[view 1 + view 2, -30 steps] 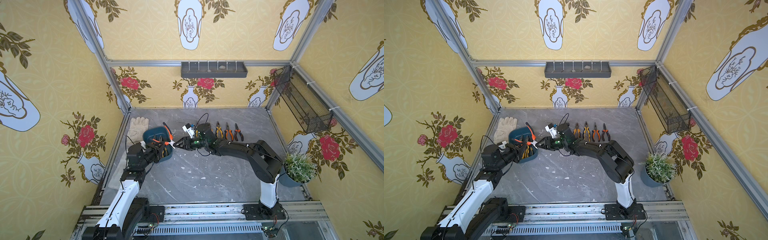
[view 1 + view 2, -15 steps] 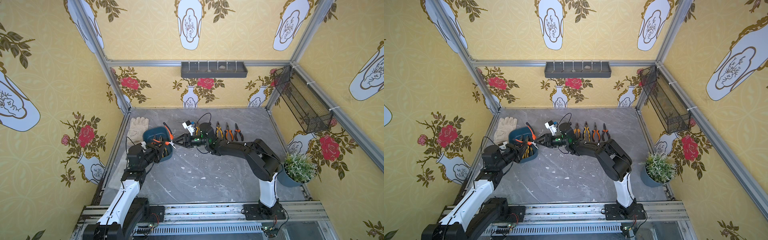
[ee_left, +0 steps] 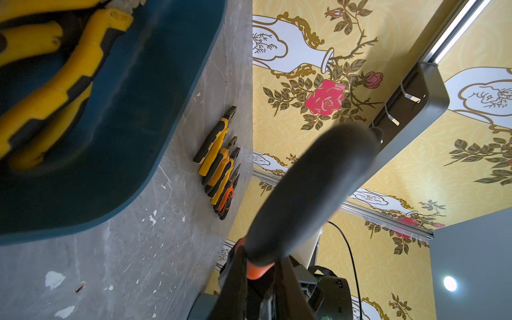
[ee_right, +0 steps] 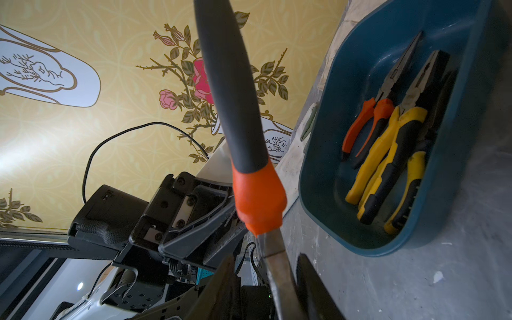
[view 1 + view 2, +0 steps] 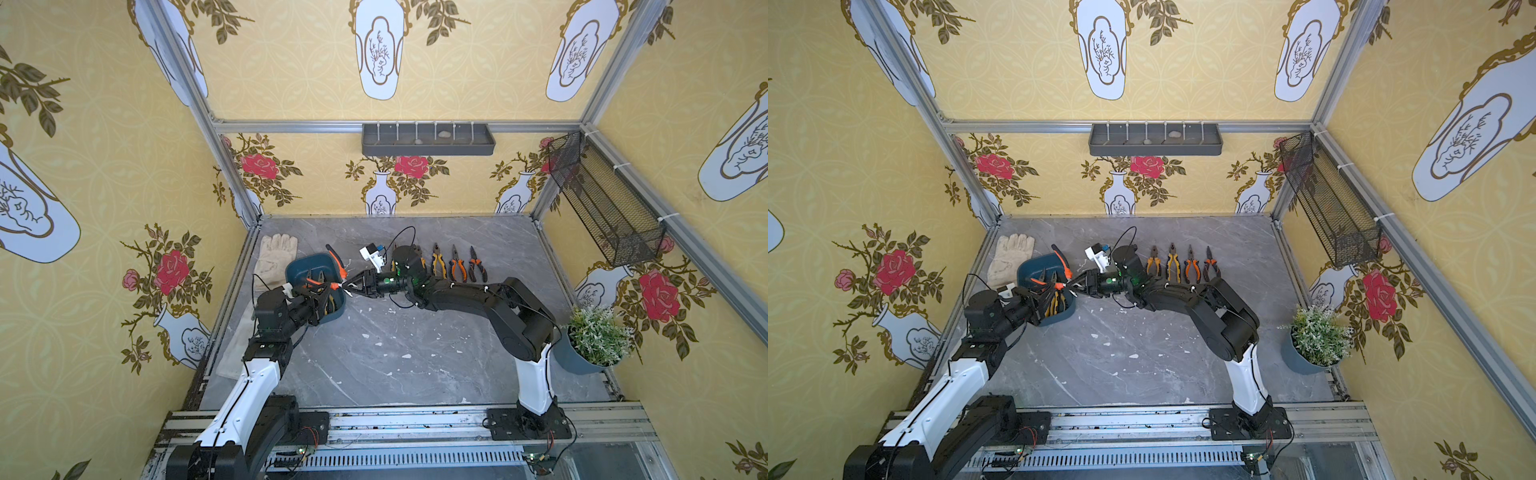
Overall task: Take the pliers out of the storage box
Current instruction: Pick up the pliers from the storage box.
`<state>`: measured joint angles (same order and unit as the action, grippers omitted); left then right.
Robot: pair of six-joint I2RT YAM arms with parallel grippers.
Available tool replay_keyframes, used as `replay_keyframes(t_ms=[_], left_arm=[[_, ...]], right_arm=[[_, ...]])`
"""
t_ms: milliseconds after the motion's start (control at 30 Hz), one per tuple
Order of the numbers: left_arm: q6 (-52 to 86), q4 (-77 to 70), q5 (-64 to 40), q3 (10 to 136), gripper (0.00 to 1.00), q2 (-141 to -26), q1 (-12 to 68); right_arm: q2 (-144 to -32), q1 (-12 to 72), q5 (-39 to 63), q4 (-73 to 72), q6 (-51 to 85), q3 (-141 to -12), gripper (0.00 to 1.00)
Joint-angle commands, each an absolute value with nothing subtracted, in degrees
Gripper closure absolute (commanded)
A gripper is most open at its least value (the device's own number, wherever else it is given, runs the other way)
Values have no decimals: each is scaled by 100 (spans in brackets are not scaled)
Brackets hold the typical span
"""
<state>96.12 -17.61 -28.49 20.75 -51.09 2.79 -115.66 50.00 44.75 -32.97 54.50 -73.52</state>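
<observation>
The dark teal storage box (image 5: 309, 258) (image 5: 1038, 261) sits at the table's left, with several pliers (image 4: 388, 155) (image 3: 55, 91) lying in it. Above its right edge my left gripper (image 5: 327, 289) (image 3: 259, 266) is shut on one orange-and-black pliers (image 5: 336, 266) (image 4: 230, 83) at the orange collar, the handle pointing up and back. My right gripper (image 5: 347, 287) (image 4: 266, 257) meets it from the right. Its jaws stand either side of the pliers' metal nose, with a gap still showing on one side.
Several pliers (image 5: 453, 266) (image 3: 219, 166) lie in a row at the back, behind the right arm. A pale glove (image 5: 276, 253) lies behind the box. A potted plant (image 5: 590, 340) stands at the right edge. A grey tray (image 5: 428, 139) and mesh basket (image 5: 602, 199) hang on the walls.
My right gripper has slid left to the held pliers and narrowed its jaws round the metal nose. The left gripper has kept its hold and barely moved.
</observation>
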Motion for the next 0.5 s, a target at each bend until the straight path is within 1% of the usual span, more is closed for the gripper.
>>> replay_keyframes(t_ms=[0,67,167,367,467], left_arm=[[9634,-2223,-2916,2040,100,-5107,268],[9646,-2233,-2918,2045,100,-5115,272],[9661,-2274,-2920,2038,100,-5111,271],[9701,-2316,-2943,2009,100,-5106,269],[9711,-2320,-2945,2013,100,-5098,272]], right_arm=[[-11603,5010,4438,-3299,5349,-7409,67],[-11609,5014,4421,-3264,5327,-7422,69],[-11633,5014,4418,-3139,5268,-7502,77],[-11689,5018,4434,-3029,5239,-7646,86],[-11698,5017,4439,-2924,5204,-7712,92]])
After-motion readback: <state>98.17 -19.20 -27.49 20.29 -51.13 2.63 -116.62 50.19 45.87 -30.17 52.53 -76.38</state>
